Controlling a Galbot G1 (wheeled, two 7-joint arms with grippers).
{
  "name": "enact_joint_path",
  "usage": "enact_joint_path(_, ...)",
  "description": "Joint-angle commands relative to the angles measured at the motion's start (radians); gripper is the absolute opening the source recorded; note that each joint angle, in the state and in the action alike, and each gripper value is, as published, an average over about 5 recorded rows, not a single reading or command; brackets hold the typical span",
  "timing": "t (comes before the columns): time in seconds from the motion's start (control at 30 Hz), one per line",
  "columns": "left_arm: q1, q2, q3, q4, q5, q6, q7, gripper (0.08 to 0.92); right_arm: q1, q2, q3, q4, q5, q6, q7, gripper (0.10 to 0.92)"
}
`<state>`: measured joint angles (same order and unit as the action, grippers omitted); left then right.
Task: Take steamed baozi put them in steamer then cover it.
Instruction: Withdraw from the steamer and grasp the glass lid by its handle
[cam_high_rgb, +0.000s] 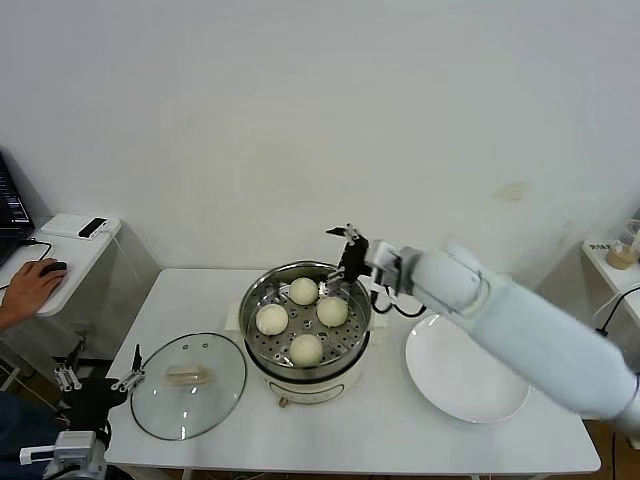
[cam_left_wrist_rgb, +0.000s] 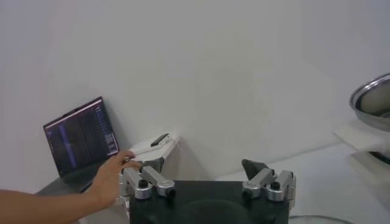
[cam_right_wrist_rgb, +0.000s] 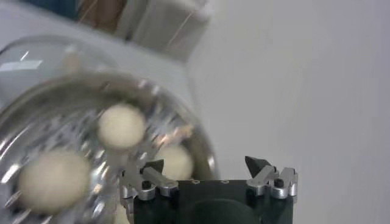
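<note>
Your right gripper (cam_high_rgb: 345, 245) hanging over the steamer's (cam_high_rgb: 305, 370) far rim, four baozi (cam_high_rgb: 304, 321) filling its tray, cover (cam_high_rgb: 188, 386) on the table left, plate (cam_high_rgb: 466, 377) right, bare table (cam_high_rgb: 380, 440) in front.

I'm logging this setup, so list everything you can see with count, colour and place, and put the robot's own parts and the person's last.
steamed baozi: four, cream-white, on the perforated tray inside the steamer.
steamer: one, shiny steel pot on a cream-white base, table centre, uncovered.
cover: one, clear glass with cream handle, flat on the table to the steamer's left.
plate: one, white, on the table to the steamer's right.
table: one, white, under all of these.
laptop: one, dark, on a side desk far left.
person's hand: one, on a mouse at that desk.
left gripper: black, low beside the table's left edge, jaws open.
right gripper: black, above the steamer's far rim, jaws open.
</note>
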<state>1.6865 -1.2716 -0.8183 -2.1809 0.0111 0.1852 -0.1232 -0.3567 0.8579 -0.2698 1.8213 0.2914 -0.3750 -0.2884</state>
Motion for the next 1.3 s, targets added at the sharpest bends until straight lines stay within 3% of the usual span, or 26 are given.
enact_joint_path(0.03,-0.009,-0.002,0.014,0.035,0.029,-0.030,0.002,0.823,-0.741,0.195,0.784,0.103,-0.200,0.414,0.110,0.823)
enact_joint_path(0.2,-0.017,0.006,0.028,0.081,0.103,-0.076,0.001,0.823,-0.924,0.387,1.035,0.132,-0.131,0.529,0.041,0.823)
enact_joint_path(0.33,-0.032,0.017,0.029,0.146,0.402,-0.176,-0.020,0.823,-1.037,0.486,1.142,0.165,0.001,0.531,0.011,0.823)
enact_joint_path(0.5,-0.041,0.066,0.027,0.237,0.839,-0.248,-0.019,0.823,-1.121,0.500,1.195,0.171,0.081,0.498,0.041,0.823)
enact_joint_path(0.7,-0.018,0.130,0.053,0.312,1.144,-0.296,-0.057,0.823,-1.172,0.522,1.250,0.197,0.110,0.467,0.069,0.823)
enact_joint_path(0.9,-0.033,0.150,0.082,0.373,1.286,-0.304,-0.105,0.823,-1.221,0.563,1.274,0.224,0.090,0.456,0.069,0.823)
enact_joint_path(1.3,-0.143,0.190,0.191,0.493,1.309,-0.282,-0.085,0.823,-1.238,0.616,1.239,0.234,0.096,0.441,0.058,0.823)
